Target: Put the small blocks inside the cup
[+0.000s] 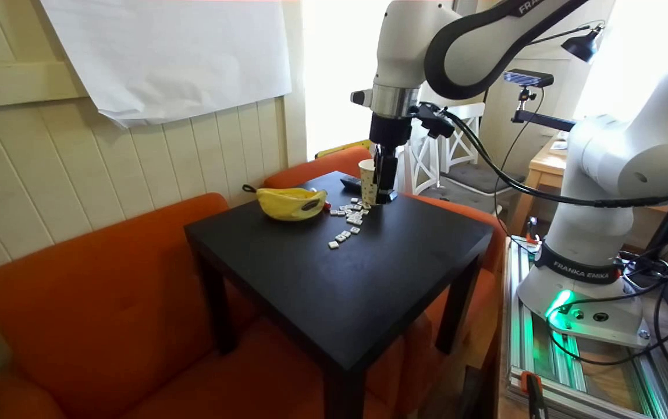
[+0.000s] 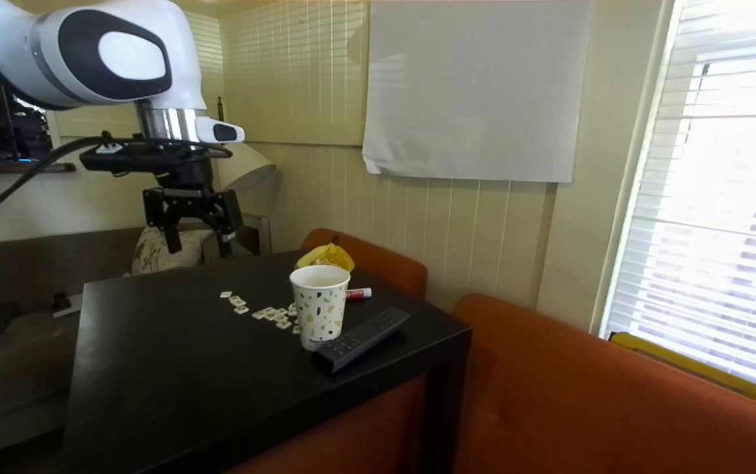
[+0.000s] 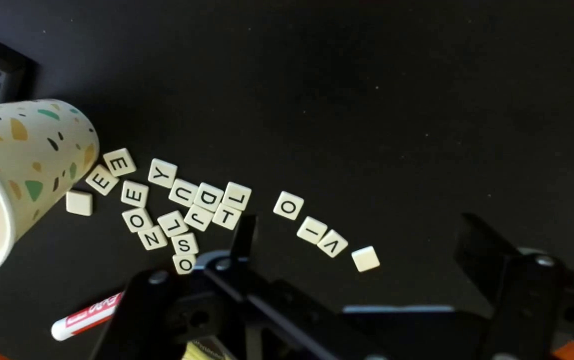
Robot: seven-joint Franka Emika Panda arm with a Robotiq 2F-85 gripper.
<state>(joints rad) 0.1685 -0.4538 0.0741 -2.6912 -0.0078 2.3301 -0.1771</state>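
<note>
Wrist view: your gripper (image 3: 359, 223) stands spread and unladen; the blocks (image 3: 226, 216) lie strewn beside the cup (image 3: 42, 165). For the end block (image 3: 365, 259), ideally rotate to miss neighbouring blocks, then descend straight. Only here do blocks appear lettered; an exterior view shows your gripper well above the table (image 2: 174, 368).

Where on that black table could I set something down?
On the black table, bare room lies between the small blocks and the near and right-hand corners in an exterior view. Farther back it's crowded: the cup, remote, marker and banana-shaped pouch sit close together there.
</note>
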